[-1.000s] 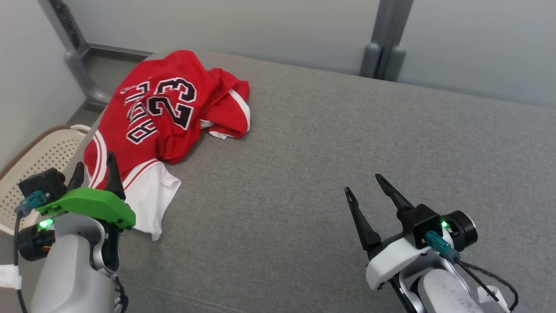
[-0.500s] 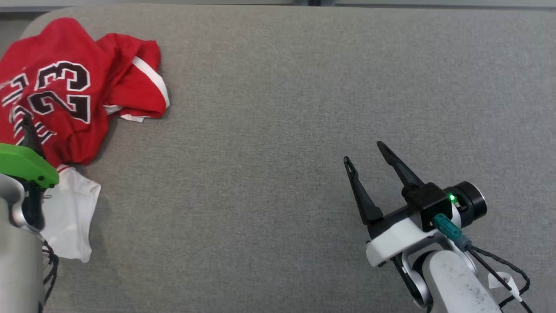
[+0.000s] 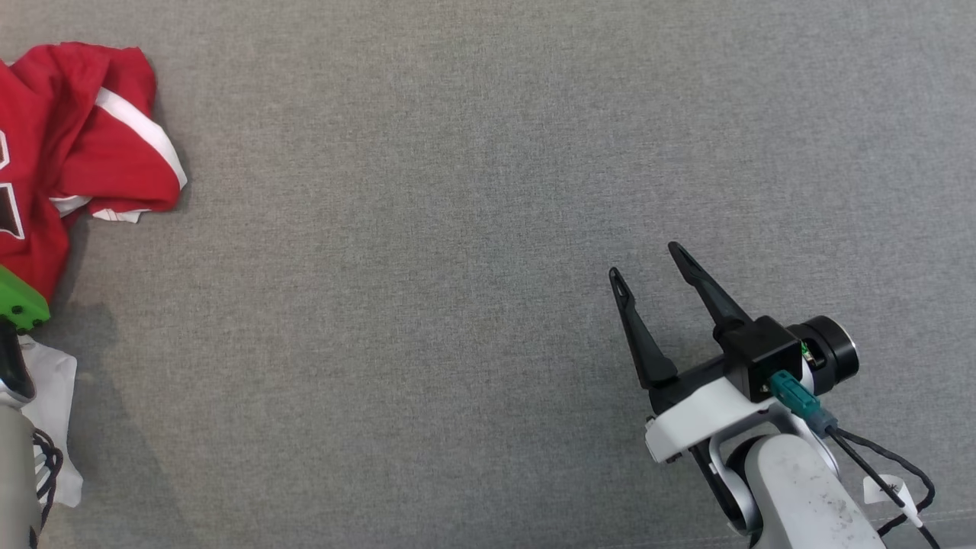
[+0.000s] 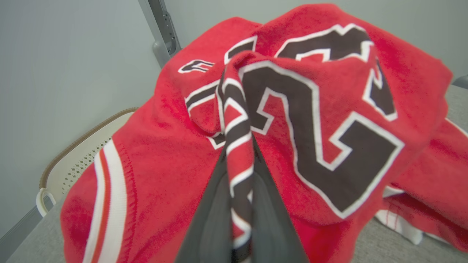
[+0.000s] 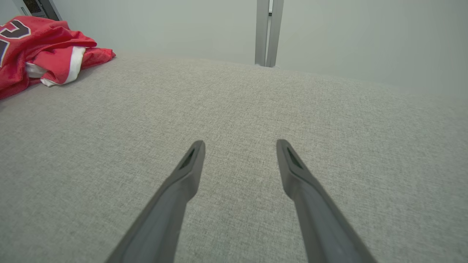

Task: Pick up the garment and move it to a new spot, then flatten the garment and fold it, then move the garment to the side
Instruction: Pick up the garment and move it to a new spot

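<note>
To the left of the left gripper [image 4: 239, 153] and lower down, in the left wrist view: one pale perforated basket [image 4: 69, 164] with a brown rim and a loop handle. Cannot tell what lies inside it.

Counted: one garment [image 4: 329, 120], one basket, two grippers.

Left gripper: fingers pressed close together, pinching a raised fold of the garment, right across a black number edged in white. Red cloth bunched all around and beyond the fingertips, with white and red striped trim off to their left. In the head view, green shell [image 3: 19, 301] of this gripper at the left edge, against the red and white cloth [image 3: 76, 145].

Right gripper [image 3: 646, 261]: fingers spread wide apart, empty, above the bare grey padded surface [image 3: 457, 267]. The tips do not touch it.

Garment heaped on that same grey surface, well apart from the right gripper, far ahead of it and to its left, with a white-banded edge [image 5: 75, 60] on the side facing that gripper.
</note>
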Motion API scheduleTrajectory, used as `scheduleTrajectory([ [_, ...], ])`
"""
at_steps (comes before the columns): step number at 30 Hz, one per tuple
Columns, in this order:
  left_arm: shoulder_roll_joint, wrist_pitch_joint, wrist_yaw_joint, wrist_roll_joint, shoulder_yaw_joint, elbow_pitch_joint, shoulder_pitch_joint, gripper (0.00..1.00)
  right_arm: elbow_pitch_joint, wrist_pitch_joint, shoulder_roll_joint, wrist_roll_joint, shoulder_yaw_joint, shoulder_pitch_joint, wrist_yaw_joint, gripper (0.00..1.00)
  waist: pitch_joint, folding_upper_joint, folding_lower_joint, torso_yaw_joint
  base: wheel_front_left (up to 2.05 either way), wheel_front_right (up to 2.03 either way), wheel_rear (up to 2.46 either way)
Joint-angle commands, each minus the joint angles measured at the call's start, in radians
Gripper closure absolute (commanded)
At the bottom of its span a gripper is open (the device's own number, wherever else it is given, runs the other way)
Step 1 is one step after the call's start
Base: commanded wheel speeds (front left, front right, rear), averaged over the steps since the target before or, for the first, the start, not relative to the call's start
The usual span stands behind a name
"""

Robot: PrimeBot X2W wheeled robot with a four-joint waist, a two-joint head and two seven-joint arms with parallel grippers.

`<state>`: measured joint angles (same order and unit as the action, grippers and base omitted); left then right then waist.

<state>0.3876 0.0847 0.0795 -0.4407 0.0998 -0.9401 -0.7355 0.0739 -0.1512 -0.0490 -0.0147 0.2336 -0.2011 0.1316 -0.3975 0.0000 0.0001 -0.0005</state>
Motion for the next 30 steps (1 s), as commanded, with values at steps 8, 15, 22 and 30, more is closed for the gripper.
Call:
scheduleTrajectory([
  [8, 0.013, 0.132, -0.033, 0.003, -0.001, 0.124, 0.002, 1.0, 0.053, -0.029, -0.003, 0.047, 0.009, 0.006, -0.002, 0.0, 0.142, 0.0, -0.0001, 0.014, 0.0, 0.0, 0.0],
  [15, 0.013, 0.083, -0.056, 0.034, -0.063, 0.324, -0.04, 1.0, 0.107, -0.059, -0.003, 0.103, 0.02, 0.029, -0.002, 0.0, 0.278, 0.0, -0.0001, -0.031, 0.0, 0.0, 0.0],
  [22, -0.044, -0.047, -0.069, 0.036, -0.147, 0.586, -0.076, 1.0, 0.135, -0.081, -0.003, 0.136, 0.014, 0.044, -0.002, 0.0, 0.344, 0.0, -0.0001, -0.116, 0.0, 0.0, 0.0],
  [30, -0.162, -0.137, -0.068, 0.029, -0.269, 0.803, -0.121, 1.0, 0.144, -0.094, -0.002, 0.151, 0.014, 0.034, -0.002, 0.0, 0.344, 0.0, -0.0001, -0.22, 0.0, 0.0, 0.0],
])
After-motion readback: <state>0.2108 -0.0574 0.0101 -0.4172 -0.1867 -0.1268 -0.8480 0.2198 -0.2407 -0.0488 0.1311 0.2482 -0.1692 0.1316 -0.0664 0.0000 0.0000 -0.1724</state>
